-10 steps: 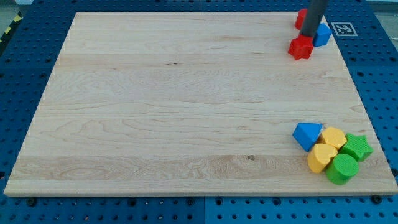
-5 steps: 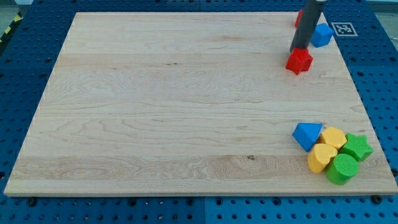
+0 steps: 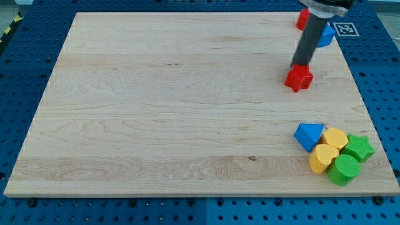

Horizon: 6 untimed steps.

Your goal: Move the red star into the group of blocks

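Observation:
The red star (image 3: pixel 299 77) lies on the wooden board (image 3: pixel 175 100) at the view's right, above the middle. My tip (image 3: pixel 300 64) touches the star's top edge. The group sits at the bottom right: a blue triangle (image 3: pixel 308 135), a yellow block (image 3: pixel 335 137), a yellow heart (image 3: pixel 323 158), a green star (image 3: pixel 359 148) and a green cylinder (image 3: pixel 344 169). The red star is well above the group.
A blue block (image 3: pixel 325 35) and a red block (image 3: pixel 302 19) lie at the top right corner, partly hidden by the rod. A marker tag (image 3: pixel 344 29) sits by the board's top right edge.
My tip has moved toward the view's bottom and pushed the red star down, away from the top right blocks and closer to the group.

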Motion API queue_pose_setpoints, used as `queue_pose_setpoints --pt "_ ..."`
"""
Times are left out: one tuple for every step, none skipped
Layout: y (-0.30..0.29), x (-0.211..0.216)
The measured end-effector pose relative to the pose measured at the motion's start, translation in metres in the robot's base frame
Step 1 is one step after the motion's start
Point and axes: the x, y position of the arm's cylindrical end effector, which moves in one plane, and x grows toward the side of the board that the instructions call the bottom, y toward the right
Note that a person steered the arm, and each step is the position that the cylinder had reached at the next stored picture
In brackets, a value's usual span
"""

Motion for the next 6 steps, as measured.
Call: queue_pose_setpoints --pt "-0.009 0.001" --pt "0.005 0.014" --pt "0.031 0.022" --pt "0.036 0.022" --pt "0.029 0.015" --pt "0.02 0.018"
